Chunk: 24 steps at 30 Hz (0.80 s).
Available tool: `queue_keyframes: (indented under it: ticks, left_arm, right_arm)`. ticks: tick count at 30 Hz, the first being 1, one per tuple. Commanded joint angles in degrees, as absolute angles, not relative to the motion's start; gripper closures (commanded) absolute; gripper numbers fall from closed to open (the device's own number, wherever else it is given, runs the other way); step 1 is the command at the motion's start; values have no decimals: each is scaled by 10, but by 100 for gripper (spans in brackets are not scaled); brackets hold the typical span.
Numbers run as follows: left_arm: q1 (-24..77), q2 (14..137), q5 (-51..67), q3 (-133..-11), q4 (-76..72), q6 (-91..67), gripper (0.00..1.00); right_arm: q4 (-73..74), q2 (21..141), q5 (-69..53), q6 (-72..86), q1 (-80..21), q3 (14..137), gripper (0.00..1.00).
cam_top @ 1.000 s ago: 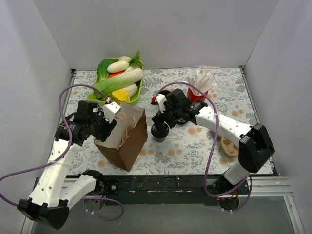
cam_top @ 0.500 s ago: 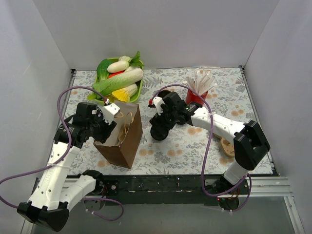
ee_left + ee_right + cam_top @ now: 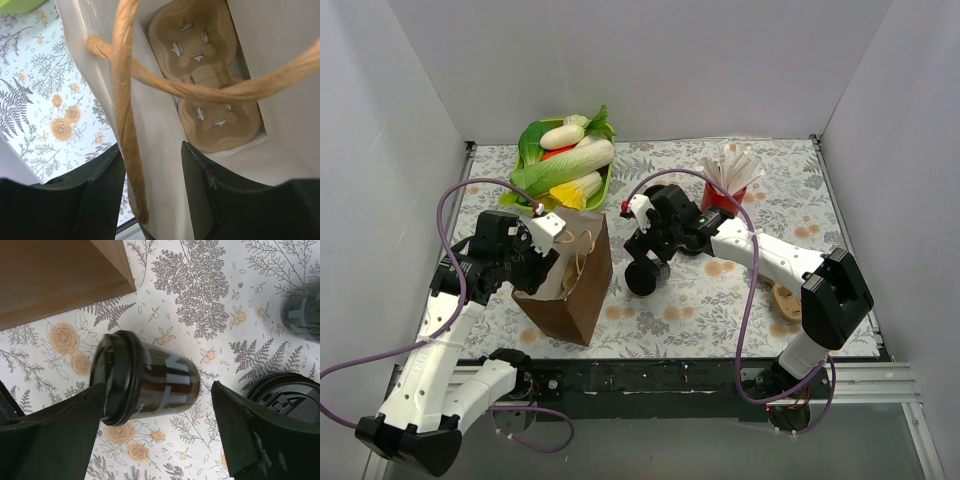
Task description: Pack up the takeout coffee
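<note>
Your right hand (image 3: 158, 386) hangs over the floral table (image 3: 200, 300), fingers spread wide. The takeout coffee (image 3: 150, 385) lies crosswise between them, lid toward 9 o'clock. The lid seems to meet one finger, while a sliver of table shows past the base, and the cup is not gripped yet. Your left hand (image 3: 152, 147) is part open at the rim of the paper bag (image 3: 160, 125).

A cup on its side may seep through the sip hole. Squeezing it end to end could pop the lid or let it slide out. It likely needs turning upright before it goes in.

The left wrist view looks down into the bag. A pulp carrier (image 3: 205, 90) lies flat on the bottom, and a twine handle (image 3: 125, 100) crosses the mouth — a likely snag on the way in.

The overhead view shows the bag just beside the cup, at its 9 o'clock.

The right wrist view alone shows a second black lid (image 3: 282, 397) at 4 o'clock — easy to mistake for your target.
</note>
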<state>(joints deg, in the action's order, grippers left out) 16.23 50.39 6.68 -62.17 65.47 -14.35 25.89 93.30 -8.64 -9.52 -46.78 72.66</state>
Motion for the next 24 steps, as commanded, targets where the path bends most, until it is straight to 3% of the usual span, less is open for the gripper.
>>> queue_keyframes:
  ticks: [1, 6, 12, 24]
  left_arm:
    - [159, 498, 76, -614, 657, -144, 53]
    - [159, 498, 76, -612, 657, -144, 53]
    - [159, 501, 76, -613, 656, -146, 52]
    - [159, 528, 116, -678, 656, -171, 34]
  right_arm:
    - [258, 921, -106, -123, -456, 735, 8]
    - [257, 919, -103, -148, -454, 724, 9]
    - [264, 901, -202, -240, -447, 710, 9]
    - [246, 939, -220, -467, -448, 672, 3]
